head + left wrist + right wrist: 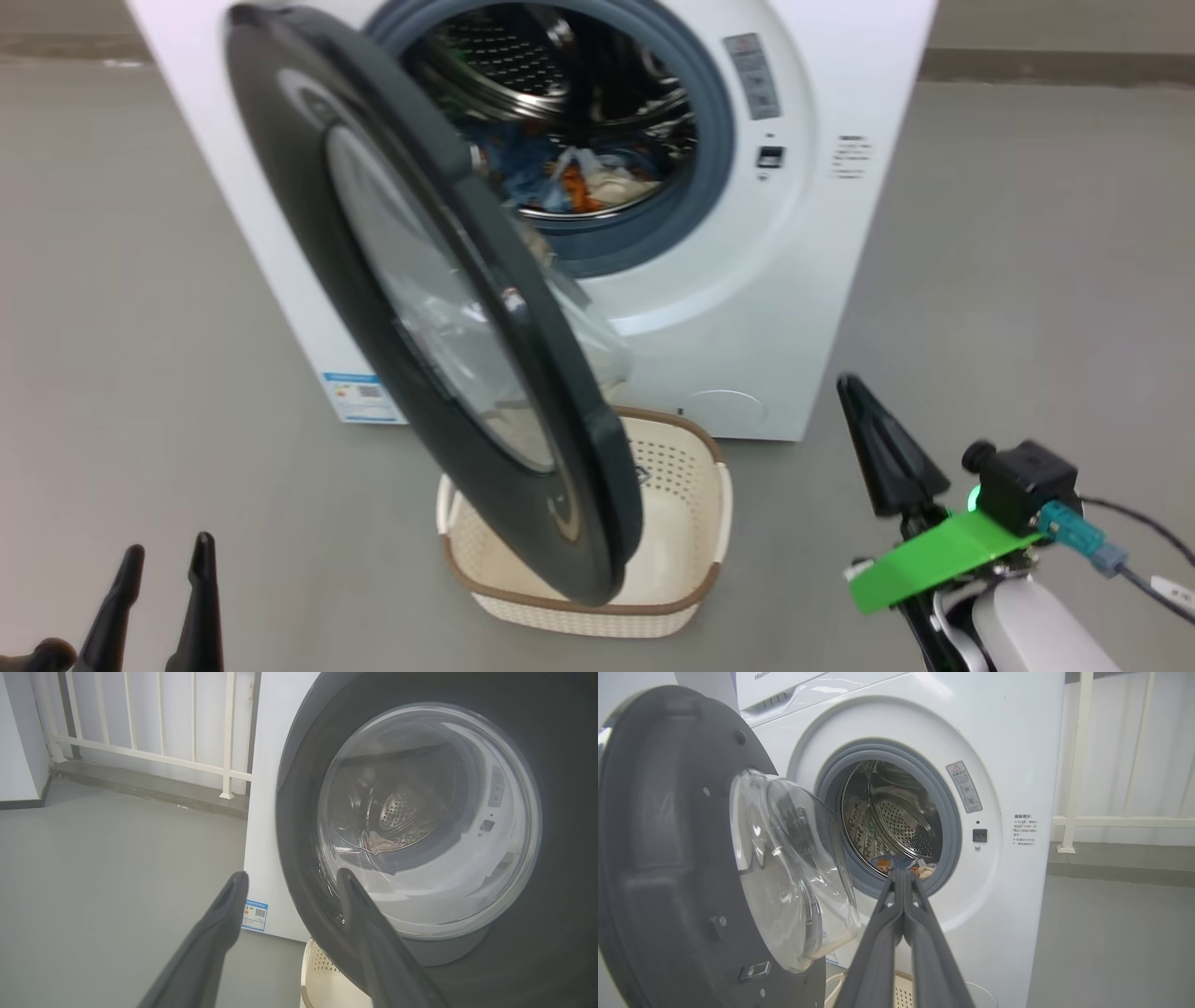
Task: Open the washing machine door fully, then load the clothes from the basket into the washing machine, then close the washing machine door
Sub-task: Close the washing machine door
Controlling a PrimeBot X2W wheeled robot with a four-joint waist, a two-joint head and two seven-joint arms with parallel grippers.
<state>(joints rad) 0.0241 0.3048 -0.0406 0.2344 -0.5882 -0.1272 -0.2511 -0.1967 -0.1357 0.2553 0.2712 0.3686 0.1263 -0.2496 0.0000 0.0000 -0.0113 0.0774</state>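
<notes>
Glossy black washing machine door (pixel 448 308) standing half open, lower edge overhanging the basket (pixel 691 485), seemingly empty. Clothes (pixel 579 182) low in the drum (pixel 906 826), close behind the gasket (pixel 714 140). Could pinch loose fabric against that gasket if swung shut carelessly; could also skid off the slick door face, leaving it unlatched. Right gripper (pixel 845 383) pressed shut on nothing, right of the basket, well apart from the door's free edge. Left gripper (pixel 170 546) spread wide, empty, facing the door's outer face.
</notes>
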